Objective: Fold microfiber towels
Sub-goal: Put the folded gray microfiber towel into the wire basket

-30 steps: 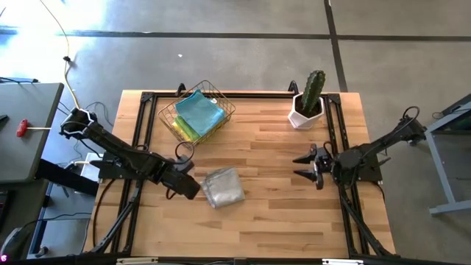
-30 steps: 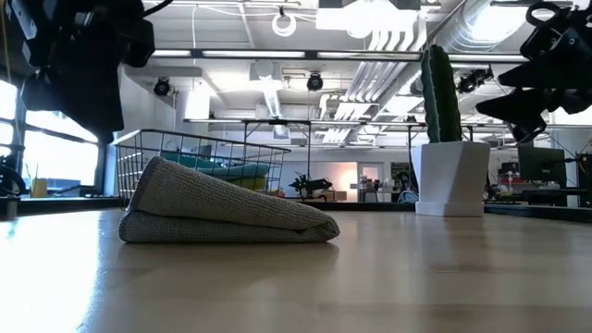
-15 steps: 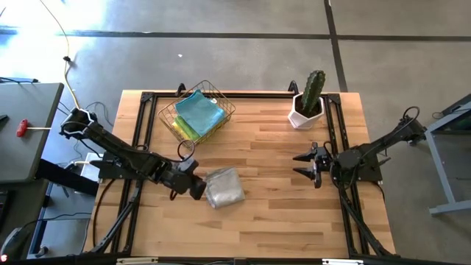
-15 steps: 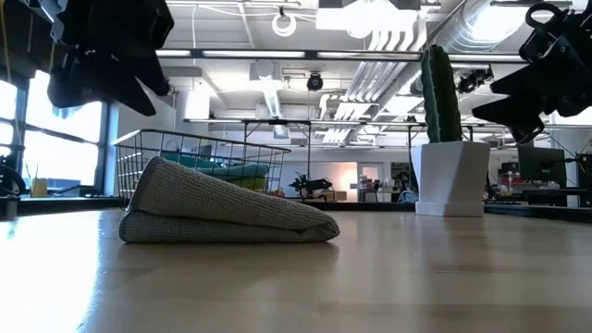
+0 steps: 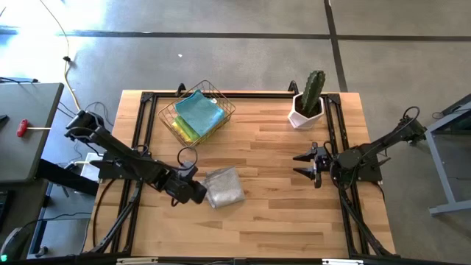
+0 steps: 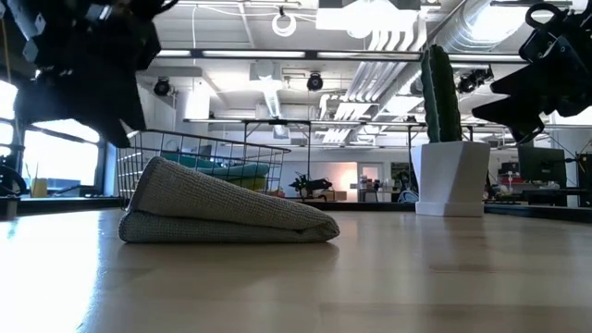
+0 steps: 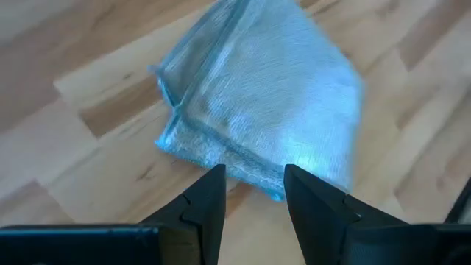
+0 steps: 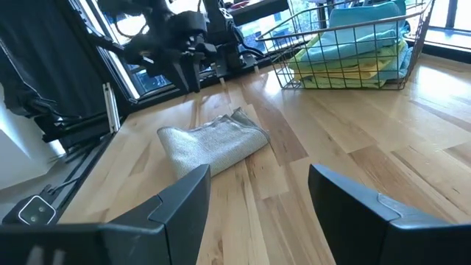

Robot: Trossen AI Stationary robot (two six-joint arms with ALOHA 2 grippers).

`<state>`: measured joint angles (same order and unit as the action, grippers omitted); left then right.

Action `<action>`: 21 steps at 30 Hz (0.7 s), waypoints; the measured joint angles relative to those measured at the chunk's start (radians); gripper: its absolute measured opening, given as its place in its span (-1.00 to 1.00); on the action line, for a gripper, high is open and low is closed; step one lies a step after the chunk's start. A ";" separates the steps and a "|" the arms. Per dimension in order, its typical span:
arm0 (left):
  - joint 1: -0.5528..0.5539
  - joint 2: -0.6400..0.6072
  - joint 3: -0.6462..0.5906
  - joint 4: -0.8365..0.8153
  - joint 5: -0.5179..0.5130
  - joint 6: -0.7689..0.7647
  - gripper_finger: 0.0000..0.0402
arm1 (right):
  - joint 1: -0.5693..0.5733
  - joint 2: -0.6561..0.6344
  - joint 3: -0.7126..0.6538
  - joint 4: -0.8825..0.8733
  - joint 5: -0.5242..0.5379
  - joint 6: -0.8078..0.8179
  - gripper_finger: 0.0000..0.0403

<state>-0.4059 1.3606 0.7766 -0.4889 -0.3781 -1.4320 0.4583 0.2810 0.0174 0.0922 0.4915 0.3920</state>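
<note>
Left gripper: your left gripper [image 5: 197,193] hangs just beside the left edge of the folded grey microfiber towel [image 5: 223,187], near the table's front half. In the left wrist view its two dark fingers [image 7: 208,202] stand a little apart with nothing between them, tips just short of the towel's folded corner [image 7: 257,110].

Right gripper: your right gripper [image 5: 305,166] waits above the right side of the table, well apart from the towel, its fingers [image 8: 180,206] spread wide and empty.

Grey towel: it lies flat on the light wooden plank table [image 5: 280,213], left of centre. From the low view it reads as a wedge [image 6: 222,208], thick at the left and thin at the right.

Open room: you have bare wood to the right of the towel and in front of it. The black metal frame rails [image 5: 338,140] run along the table's sides and back.

Arm pose: the left arm [image 5: 125,158] stretches low from the table's left side towards the towel; the right arm [image 5: 375,151] reaches in from the right edge.

Basket: one wire basket [image 5: 196,112] sits at the back left, holding a light blue towel [image 5: 199,112] on top, with lime green [image 8: 331,50] and yellow [image 8: 346,70] layers under it. You cannot count those layers exactly.

Other: one green cactus in a white faceted pot [image 5: 308,99] stands at the back right.
</note>
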 joint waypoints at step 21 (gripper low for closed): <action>0.075 0.186 -0.039 0.122 -0.085 -0.262 0.41 | 0.000 0.001 0.001 -0.042 -0.002 0.000 0.11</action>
<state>-0.3306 1.5467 0.7372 -0.3670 -0.4627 -1.6941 0.4583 0.2822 0.0185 0.0501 0.4899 0.3920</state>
